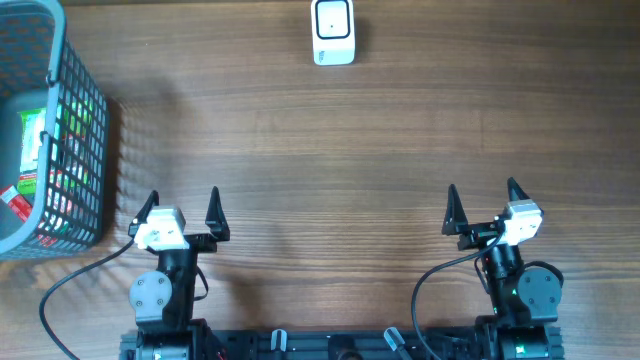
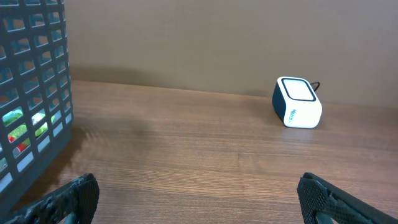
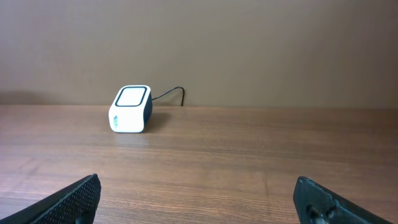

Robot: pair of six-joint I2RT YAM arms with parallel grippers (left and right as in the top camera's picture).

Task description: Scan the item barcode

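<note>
We saw the left gripper (image 1: 183, 203) and the right gripper (image 1: 483, 195) near the front edge of the wooden table (image 1: 330, 170), both with jaws spread wide and grasping nothing. The white barcode scanner (image 1: 333, 32) stood at the far edge, about in the middle. The green and red packets (image 1: 32, 150) lay inside the grey basket (image 1: 57, 60) at the left side, well apart from the scanner.

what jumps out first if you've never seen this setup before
The grey mesh basket at the left edge of the table stands out, with green and red packets showing inside. Next comes the small white scanner at the far edge, near the middle. Close to the near edge, the left tool and the right tool both stand open and hold nothing.
</note>
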